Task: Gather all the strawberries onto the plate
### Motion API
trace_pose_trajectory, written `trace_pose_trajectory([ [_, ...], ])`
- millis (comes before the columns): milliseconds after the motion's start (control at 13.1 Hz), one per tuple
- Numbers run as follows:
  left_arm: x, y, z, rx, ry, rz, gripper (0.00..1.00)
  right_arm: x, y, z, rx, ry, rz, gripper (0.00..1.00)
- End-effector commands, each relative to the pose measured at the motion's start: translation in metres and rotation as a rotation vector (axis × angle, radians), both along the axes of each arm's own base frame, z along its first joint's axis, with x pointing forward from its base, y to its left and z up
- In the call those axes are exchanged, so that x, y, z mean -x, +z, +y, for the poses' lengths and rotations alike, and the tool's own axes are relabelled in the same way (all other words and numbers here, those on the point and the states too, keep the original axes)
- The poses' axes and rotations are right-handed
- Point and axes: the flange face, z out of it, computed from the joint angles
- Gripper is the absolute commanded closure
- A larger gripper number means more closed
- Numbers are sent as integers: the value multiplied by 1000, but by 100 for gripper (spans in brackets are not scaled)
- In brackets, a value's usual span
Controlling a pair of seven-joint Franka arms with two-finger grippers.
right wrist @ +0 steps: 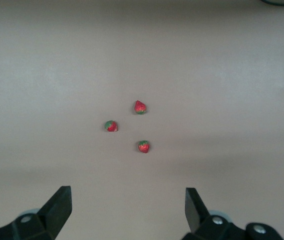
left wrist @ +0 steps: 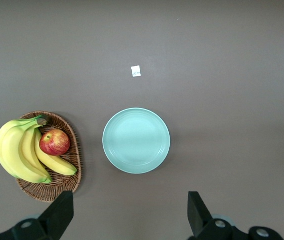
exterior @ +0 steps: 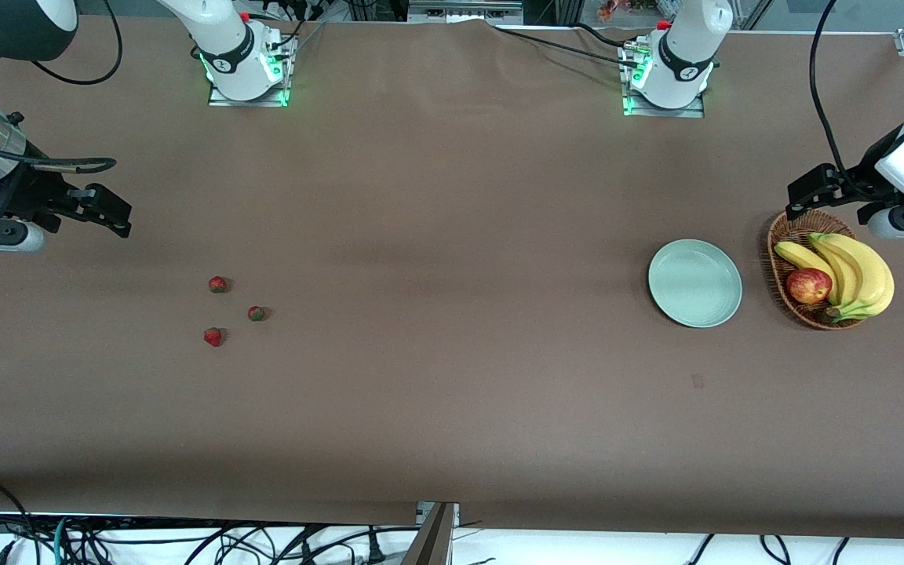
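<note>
Three strawberries (exterior: 217, 284) (exterior: 256, 313) (exterior: 213, 337) lie close together on the brown table toward the right arm's end; the right wrist view shows them too (right wrist: 140, 107) (right wrist: 111, 126) (right wrist: 143, 146). The mint-green plate (exterior: 694, 282) (left wrist: 136, 140) rests bare toward the left arm's end, beside the basket. My right gripper (exterior: 111, 212) (right wrist: 126, 207) hangs open and holds nothing, over bare table short of the berries. My left gripper (exterior: 809, 196) (left wrist: 130, 210) is open with nothing in it, above the table by the basket's rim and the plate.
A wicker basket (exterior: 781, 267) (left wrist: 74, 165) holds bananas (exterior: 860, 275) (left wrist: 19, 150) and a red-yellow apple (exterior: 808, 286) (left wrist: 54, 142). A small white label (left wrist: 135, 71) lies on the table nearer to the front camera than the plate. Cables hang along the table's front edge.
</note>
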Motion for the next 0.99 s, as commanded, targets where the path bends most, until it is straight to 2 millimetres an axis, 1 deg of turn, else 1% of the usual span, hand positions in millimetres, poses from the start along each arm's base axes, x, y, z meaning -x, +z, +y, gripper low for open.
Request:
trace_pose_trajectory([
  [0, 0, 2, 0, 3, -6, -8, 0, 3, 4, 4, 0, 2, -6, 0],
  [153, 1, 2, 0, 4, -6, -10, 0, 0, 7, 1, -1, 0, -10, 0],
  [918, 1, 2, -1, 4, -9, -8, 0, 3, 5, 3, -1, -1, 10, 0],
])
